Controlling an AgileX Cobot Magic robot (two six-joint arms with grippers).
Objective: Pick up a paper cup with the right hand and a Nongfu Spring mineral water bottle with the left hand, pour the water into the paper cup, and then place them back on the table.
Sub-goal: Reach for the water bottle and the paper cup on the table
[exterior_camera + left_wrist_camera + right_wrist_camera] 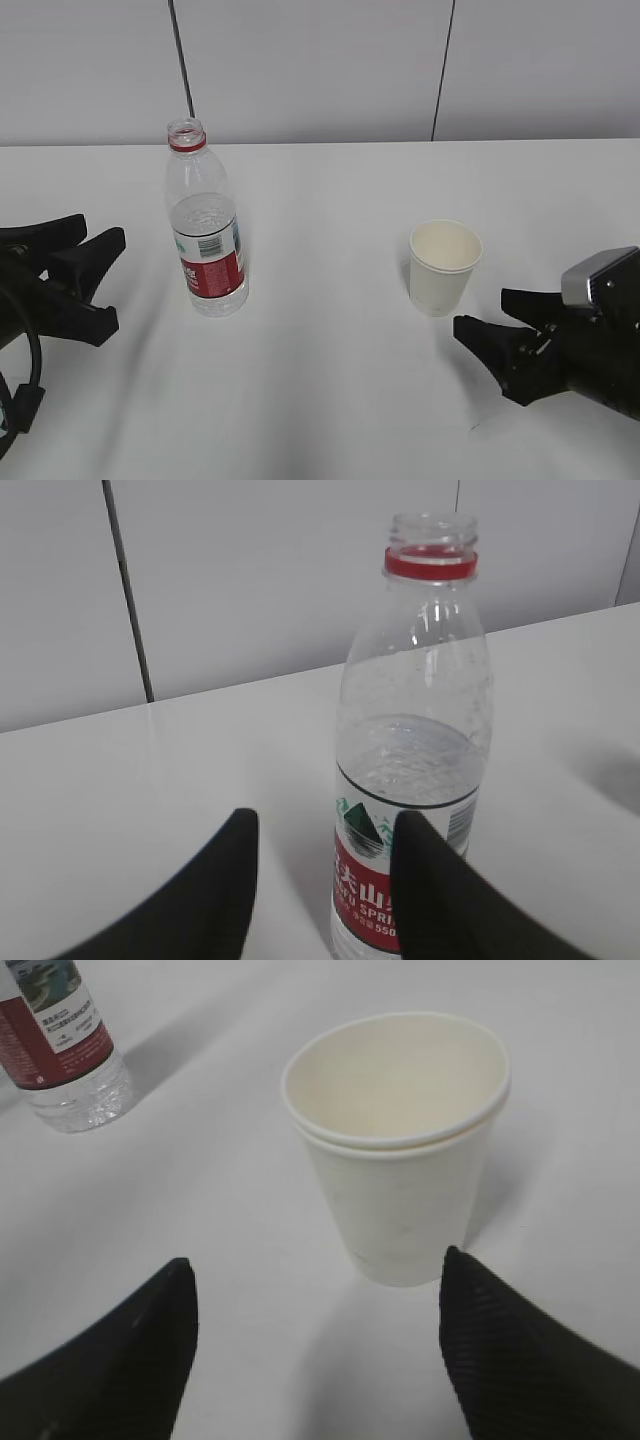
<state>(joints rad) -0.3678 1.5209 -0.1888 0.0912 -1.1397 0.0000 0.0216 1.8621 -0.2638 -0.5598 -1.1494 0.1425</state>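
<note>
Cup: upright on the table, right of centre, empty; in the right wrist view a second rim shows just below the top rim.
Bottle: upright, uncapped, well left of the cup, water filling roughly the lower half.
Right hand: low over the table just near the cup, jaws spread wide, cup framed between the fingertips but not touched.
Left hand: left of the bottle, jaws parted, holding nothing; bottle ahead of its fingers.
</note>
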